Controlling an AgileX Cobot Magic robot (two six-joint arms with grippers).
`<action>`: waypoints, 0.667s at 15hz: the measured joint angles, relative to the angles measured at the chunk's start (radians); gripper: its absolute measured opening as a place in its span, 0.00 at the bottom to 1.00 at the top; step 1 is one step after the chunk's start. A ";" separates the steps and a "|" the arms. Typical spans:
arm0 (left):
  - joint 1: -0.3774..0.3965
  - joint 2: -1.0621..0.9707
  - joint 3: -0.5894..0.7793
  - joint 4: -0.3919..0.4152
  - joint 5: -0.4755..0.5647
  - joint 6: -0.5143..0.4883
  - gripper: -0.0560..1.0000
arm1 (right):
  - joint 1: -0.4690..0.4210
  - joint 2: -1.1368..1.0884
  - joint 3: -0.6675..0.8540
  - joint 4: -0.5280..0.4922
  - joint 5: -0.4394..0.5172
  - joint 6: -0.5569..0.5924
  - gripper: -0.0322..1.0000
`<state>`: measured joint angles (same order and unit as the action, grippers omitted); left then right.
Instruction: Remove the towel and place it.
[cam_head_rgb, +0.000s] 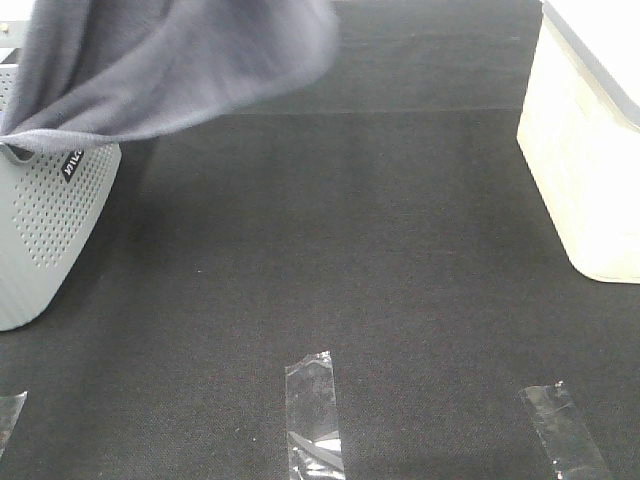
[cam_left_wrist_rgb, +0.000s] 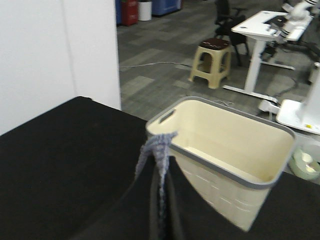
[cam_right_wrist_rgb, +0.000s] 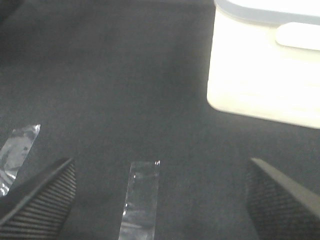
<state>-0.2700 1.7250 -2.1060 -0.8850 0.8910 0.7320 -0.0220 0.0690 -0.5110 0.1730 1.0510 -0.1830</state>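
Black textured tabletop (cam_head_rgb: 380, 250) below, grey office floor beyond it with a beige stool (cam_left_wrist_rgb: 210, 60) and a white desk (cam_left_wrist_rgb: 260, 25). Left gripper (cam_left_wrist_rgb: 160, 215) raised well above the tabletop, pointing nearly level out over the cream bin (cam_left_wrist_rgb: 225, 150), clamped shut on a narrow bunched fold of the towel (cam_head_rgb: 170, 60). From the high camera, only the towel itself in view: hanging in a broad grey-lavender sheet at the upper left, lower hem draped across the rim of the grey perforated basket (cam_head_rgb: 40, 220). Right gripper (cam_right_wrist_rgb: 160, 162) above the tabletop near the bin, ribbed fingers (cam_right_wrist_rgb: 40, 200) spread wide and empty, pointed over a tape strip (cam_right_wrist_rgb: 140, 200). Small black tag (cam_head_rgb: 72, 163) on the basket wall just under the hem, white lettering too small to read. Wide bare stretch of tabletop between basket at the left and bin at the right. Three clear tape strips along the near side, well apart from each other. Far table edge just behind the bin, dropping to the floor.
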 joint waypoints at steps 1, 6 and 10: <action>-0.050 0.000 0.000 0.000 0.034 0.016 0.05 | 0.000 0.023 0.000 0.003 -0.003 0.000 0.85; -0.206 0.000 0.000 -0.001 0.146 0.056 0.05 | 0.000 0.054 0.000 0.123 -0.049 -0.016 0.84; -0.247 0.000 0.000 -0.002 0.208 0.058 0.05 | 0.000 0.199 0.000 0.396 -0.165 -0.264 0.84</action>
<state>-0.5170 1.7250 -2.1060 -0.8870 1.0990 0.7900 -0.0220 0.2680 -0.5110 0.5690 0.8860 -0.4470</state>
